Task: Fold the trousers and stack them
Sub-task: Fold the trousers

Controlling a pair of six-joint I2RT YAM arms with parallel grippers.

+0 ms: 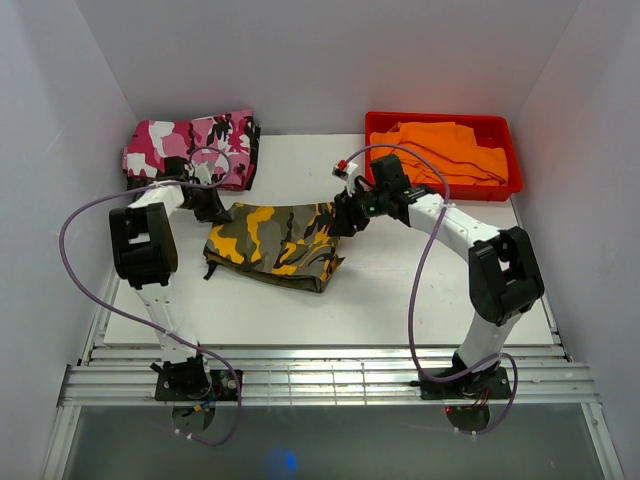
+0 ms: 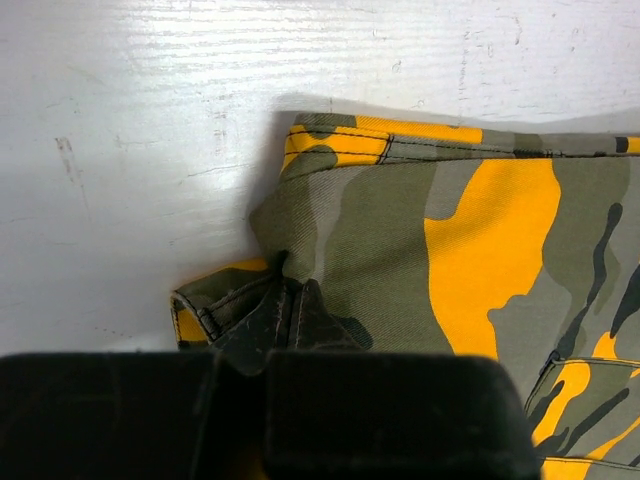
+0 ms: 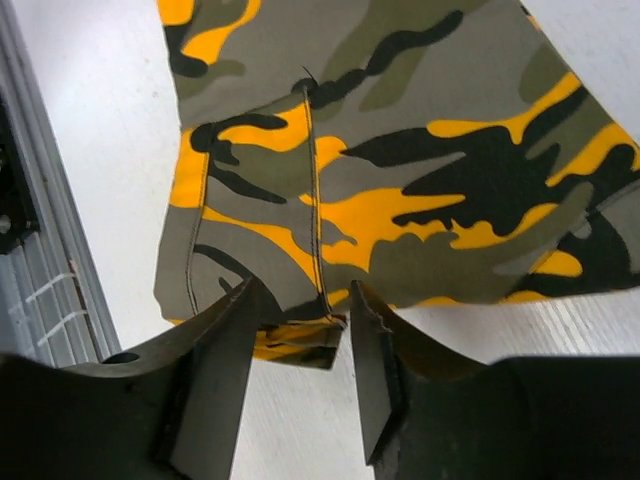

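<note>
Olive-green, orange-yellow and black camouflage cloth trousers (image 1: 275, 245) lie folded into a rough rectangle, mid-table between the two arms. The weave is twill with stitched seams, and a doubled hem shows at the edges.

The left gripper (image 2: 265, 350) is clenched on the trousers' left corner. Its black blocky fingers (image 2: 380, 410) are pressed together, and the cloth is bunched and puckered where they pinch it.

The right gripper (image 3: 300, 370) is at the trousers' right edge with its jaws apart. Its dark angular fingers (image 3: 225, 380) are above the folded hem corner with a gap showing, so it is not clamped.

Pink, white and black camouflage trousers (image 1: 190, 150) sit folded at the far left corner, just beside the left gripper. A red rectangular plastic bin (image 1: 500, 125) at far right holds a plain orange crumpled garment (image 1: 440, 150).

The matte white table top (image 1: 400, 290) is scuffed, with faint scratches in the left wrist view. A ribbed aluminium rail (image 1: 330, 375) runs along the near edge. Plain white walls (image 1: 330, 50) enclose three sides.
</note>
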